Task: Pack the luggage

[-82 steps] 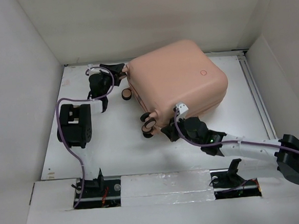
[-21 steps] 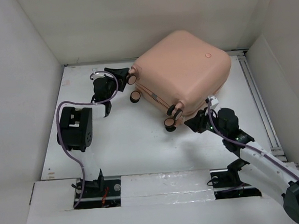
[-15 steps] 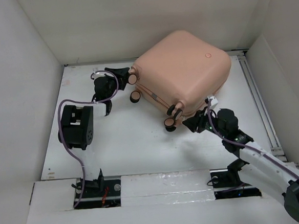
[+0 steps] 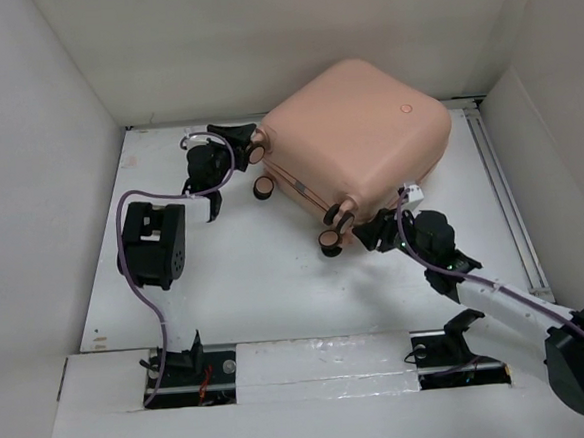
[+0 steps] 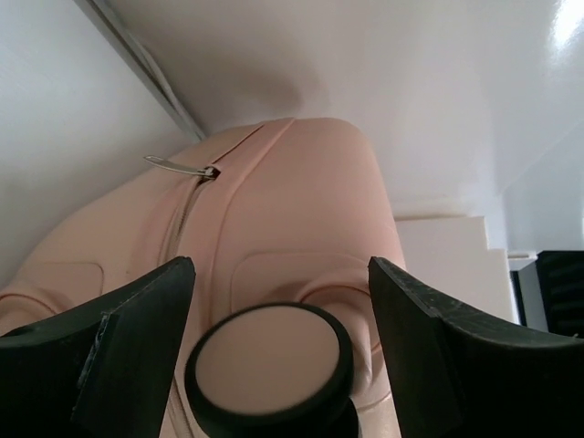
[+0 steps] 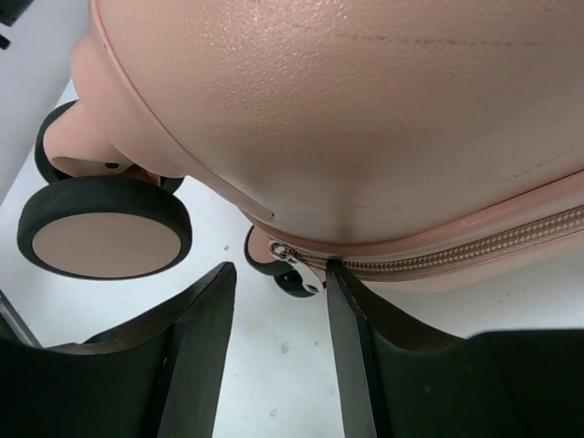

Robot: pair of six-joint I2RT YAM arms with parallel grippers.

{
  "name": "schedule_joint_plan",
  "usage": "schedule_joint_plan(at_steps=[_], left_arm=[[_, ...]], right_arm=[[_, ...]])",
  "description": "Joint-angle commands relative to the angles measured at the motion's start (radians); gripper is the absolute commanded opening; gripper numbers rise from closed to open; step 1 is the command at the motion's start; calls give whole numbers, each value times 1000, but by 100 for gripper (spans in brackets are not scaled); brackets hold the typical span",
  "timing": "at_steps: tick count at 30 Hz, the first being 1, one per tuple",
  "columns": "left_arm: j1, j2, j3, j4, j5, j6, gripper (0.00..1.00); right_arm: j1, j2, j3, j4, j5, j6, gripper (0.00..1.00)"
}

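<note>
The luggage (image 4: pixel 361 134) is lying closed on the far side of the worktop (image 4: pixel 246 272), right of centre, with its wheels pointing near-left. The left claw (image 4: pixel 242 144) is sitting at its left corner, fingers spread wide either side of a wheel (image 5: pixel 271 365) and not clamping it. The right claw (image 4: pixel 368 236) is sitting at the near edge, fingers apart, with the zipper pull (image 6: pixel 294 262) just off their tips.

A white desk (image 4: pixel 256 282) is boxed in by plain white panels: left wall (image 4: pixel 40 197), far wall (image 4: pixel 260 41), right wall (image 4: pixel 556 130). A metal rail (image 4: pixel 501 199) runs along its right edge. Light is even.
</note>
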Motion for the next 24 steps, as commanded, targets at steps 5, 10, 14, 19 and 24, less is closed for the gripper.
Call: schedule_joint_plan(at_steps=[5,10,14,19,24], left_arm=[[-5,1,51,59,7,-9,57],[-5,1,51,69,-2,-18,9],[-5,-17,51,69,-12,22,0],[-5,-26,38,105,-2,22,0],[-5,-46,18,105,-2,50,0]], right_arm=[[33,124,-19,222,53,82,53],[56,146,-19,231,99,128,53],[110,95,-60,222,151,182,53],[153,75,-72,185,234,191,55],[153,127,-33,222,246,148,56]])
